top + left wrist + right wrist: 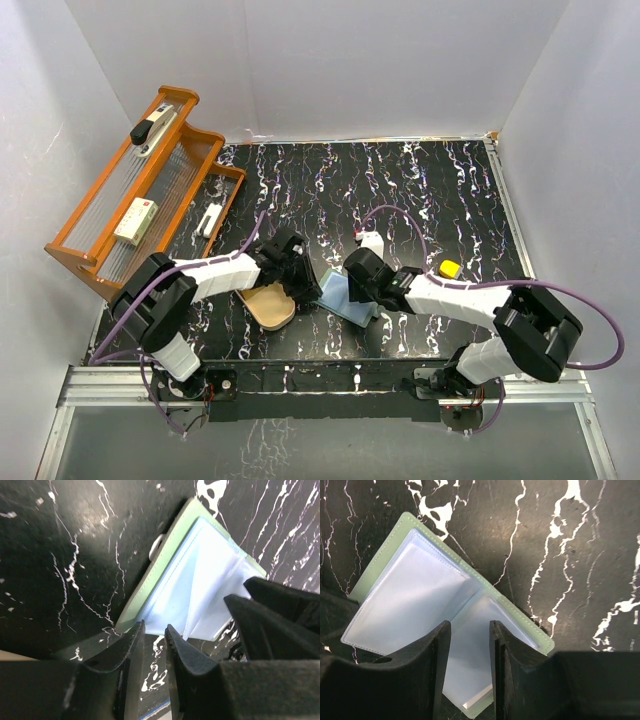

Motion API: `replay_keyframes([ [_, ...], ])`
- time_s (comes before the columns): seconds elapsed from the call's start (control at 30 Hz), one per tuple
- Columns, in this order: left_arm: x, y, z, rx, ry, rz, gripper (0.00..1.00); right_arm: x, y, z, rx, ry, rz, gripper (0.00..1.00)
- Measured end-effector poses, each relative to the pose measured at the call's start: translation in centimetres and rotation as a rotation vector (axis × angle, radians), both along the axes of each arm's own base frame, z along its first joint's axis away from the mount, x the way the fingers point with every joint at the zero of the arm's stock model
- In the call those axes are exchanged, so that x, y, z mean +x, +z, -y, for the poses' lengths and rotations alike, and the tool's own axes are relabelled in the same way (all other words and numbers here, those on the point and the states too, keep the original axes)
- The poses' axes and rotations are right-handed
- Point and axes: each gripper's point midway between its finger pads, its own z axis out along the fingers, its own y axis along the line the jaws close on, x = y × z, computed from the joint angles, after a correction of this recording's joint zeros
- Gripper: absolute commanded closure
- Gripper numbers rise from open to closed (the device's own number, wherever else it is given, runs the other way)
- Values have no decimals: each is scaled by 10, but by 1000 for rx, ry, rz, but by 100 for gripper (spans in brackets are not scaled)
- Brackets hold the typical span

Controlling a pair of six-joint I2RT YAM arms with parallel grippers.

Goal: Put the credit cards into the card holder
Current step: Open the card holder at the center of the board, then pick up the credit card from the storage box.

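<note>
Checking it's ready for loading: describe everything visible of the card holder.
The card holder lies open on the black marbled table, between the left gripper and right gripper. Pale-green stitched cover; translucent pale-blue plastic pockets inside, meeting at a centre fold. A loop tab shows at one edge. The right fingers straddle its fold; contact unclear.

Top view: left arm (205, 272) runs from its 7 o'clock base toward centre. Left gripper (298, 272) points to 4 o'clock, fingers a narrow slit apart. Right arm (455, 295) folds in from 5 o'clock. Right gripper (352, 283) points to 9 o'clock, fingers parted wider. The two grippers sit near each other.
</note>
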Motion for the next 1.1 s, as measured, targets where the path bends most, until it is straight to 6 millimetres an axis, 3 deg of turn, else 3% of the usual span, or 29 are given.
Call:
replay_keyframes([
  [0.23,-12,4,7,-76,-14,-29,65,6,18,-1,7,-38,4,60],
  [0.33,-10,20,4,-68,-18,6,58,3,29,-6,82,-75,-5,60],
  [0.47,8,57,-5,-35,-10,115,55,4,44,-18,197,-128,-6,60],
  [0.57,27,82,-18,23,-2,211,53,5,43,-23,232,-159,-21,59],
  [0.7,44,104,-46,135,-45,332,50,5,24,-26,217,-192,-65,58],
  [0.9,36,120,-89,287,-213,502,38,2,-2,-29,179,-202,-129,56],
  [1.0,33,133,-108,344,-280,570,33,3,-1,-34,188,-191,-132,56],
  [1.1,31,125,-123,428,-361,558,29,6,4,-39,204,-180,-122,56],
])
